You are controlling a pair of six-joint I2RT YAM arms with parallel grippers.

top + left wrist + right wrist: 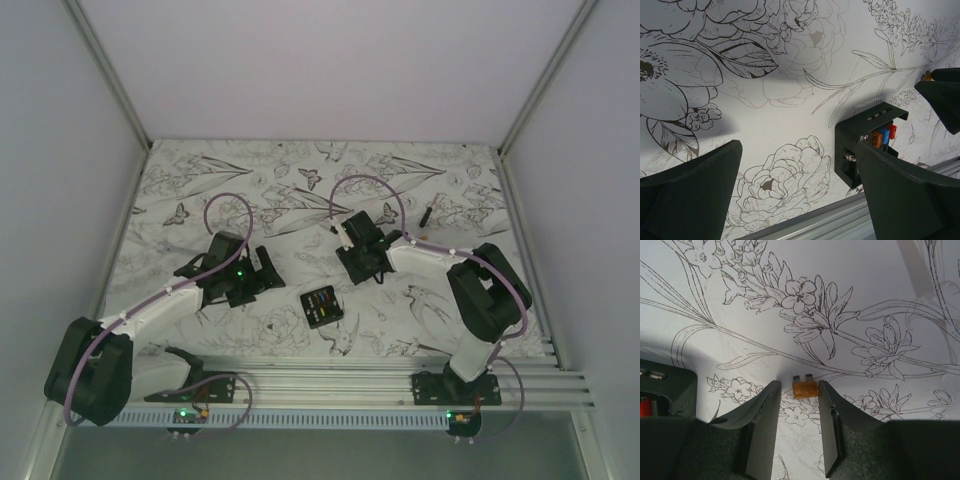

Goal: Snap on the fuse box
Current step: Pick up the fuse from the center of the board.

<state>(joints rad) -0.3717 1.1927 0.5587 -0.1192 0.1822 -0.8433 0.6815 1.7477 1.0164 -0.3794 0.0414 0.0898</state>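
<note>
Though near, fuse box (855, 132) outside gripper (797, 150)

White links (150, 305), black joints (90, 365), purple cables (228, 198), green LEDs (240, 271).

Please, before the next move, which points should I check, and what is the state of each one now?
1. The left gripper is open and empty: ok.
2. The fuse box lies free on the table, between the two arms: ok.
3. The orange fuse sits between the tips of the right gripper: ok.
4. The fuse is really clamped: cannot tell.
5. The right gripper is over the fuse box: not ok, the box lies off to its side.
6. The box has a free slot: cannot tell.
</note>
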